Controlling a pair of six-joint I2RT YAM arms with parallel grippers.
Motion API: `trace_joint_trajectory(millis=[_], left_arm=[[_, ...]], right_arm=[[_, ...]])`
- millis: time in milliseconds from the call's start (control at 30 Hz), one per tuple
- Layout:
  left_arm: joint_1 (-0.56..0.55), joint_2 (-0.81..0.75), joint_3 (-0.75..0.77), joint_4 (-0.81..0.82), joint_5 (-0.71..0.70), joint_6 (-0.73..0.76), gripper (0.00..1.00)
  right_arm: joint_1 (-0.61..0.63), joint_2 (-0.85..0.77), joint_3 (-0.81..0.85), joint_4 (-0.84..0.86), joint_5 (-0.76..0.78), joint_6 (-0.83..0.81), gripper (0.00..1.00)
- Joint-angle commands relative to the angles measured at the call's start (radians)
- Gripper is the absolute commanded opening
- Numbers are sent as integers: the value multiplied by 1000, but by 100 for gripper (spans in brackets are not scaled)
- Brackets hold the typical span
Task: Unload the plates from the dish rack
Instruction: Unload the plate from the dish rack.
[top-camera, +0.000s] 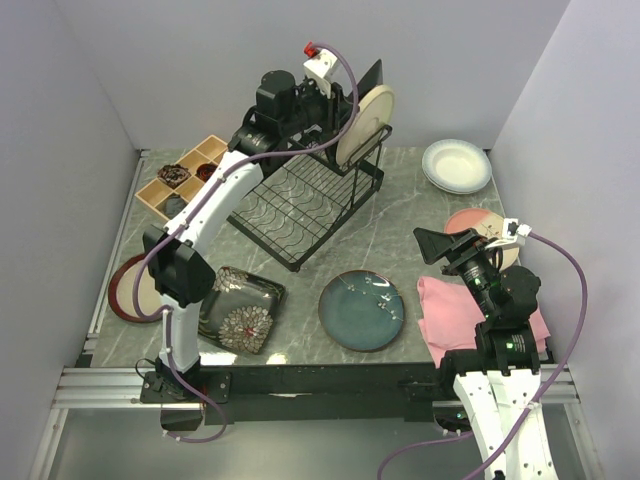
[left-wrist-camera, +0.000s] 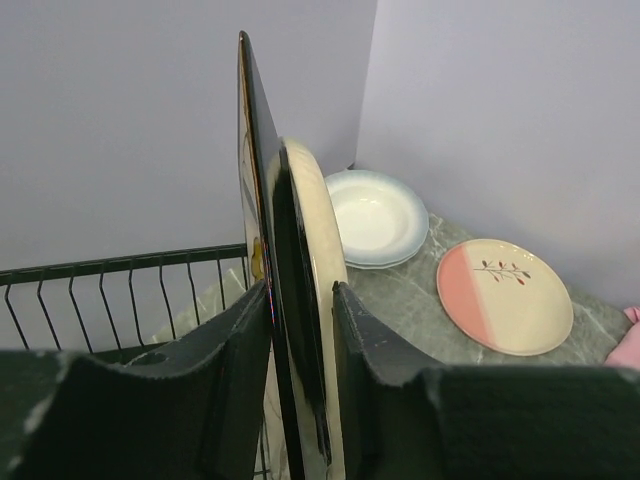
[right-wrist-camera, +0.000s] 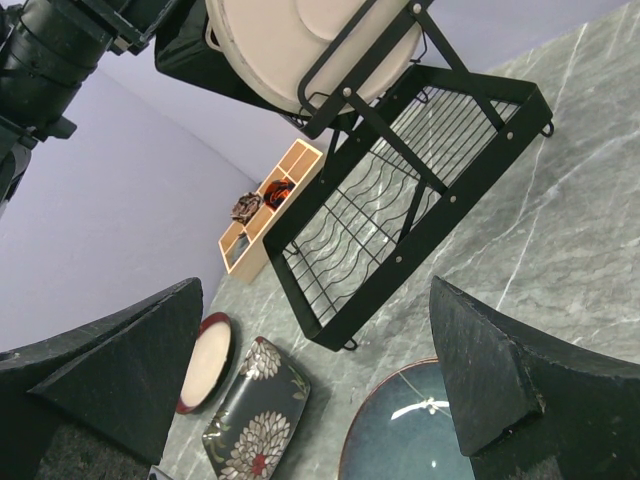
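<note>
The black wire dish rack (top-camera: 300, 210) stands at the back and also shows in the right wrist view (right-wrist-camera: 400, 180). A round cream plate (top-camera: 366, 122) and a black square plate (top-camera: 373, 80) stand upright in it. My left gripper (top-camera: 325, 100) is at their top edge. In the left wrist view its jaws (left-wrist-camera: 300, 290) are part open around the cream plate's rim (left-wrist-camera: 318, 230), and the black plate's thin edge (left-wrist-camera: 252, 120) lies against the left finger. My right gripper (top-camera: 450, 248) is open and empty above the table's right side (right-wrist-camera: 317, 290).
On the table lie a teal plate (top-camera: 362, 310), a black flowered square plate (top-camera: 240, 308), a brown-rimmed tan plate (top-camera: 128, 290), stacked white plates (top-camera: 457, 165) and a pink-and-cream plate (top-camera: 470, 222). A wooden compartment tray (top-camera: 185, 178) is back left. A pink cloth (top-camera: 445, 310) is front right.
</note>
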Motion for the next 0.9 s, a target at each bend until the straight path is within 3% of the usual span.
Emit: trace_joint_trajectory(millis=[0, 267, 867], left_arm=[[4, -1, 12, 22, -54, 20, 35], [4, -72, -47, 90, -108, -4, 40], [4, -44, -22, 10, -93, 29, 43]], right_arm=[[1, 3, 7, 33, 2, -17, 100], [2, 3, 4, 36, 0, -14, 100], [2, -4, 9, 30, -3, -15, 100]])
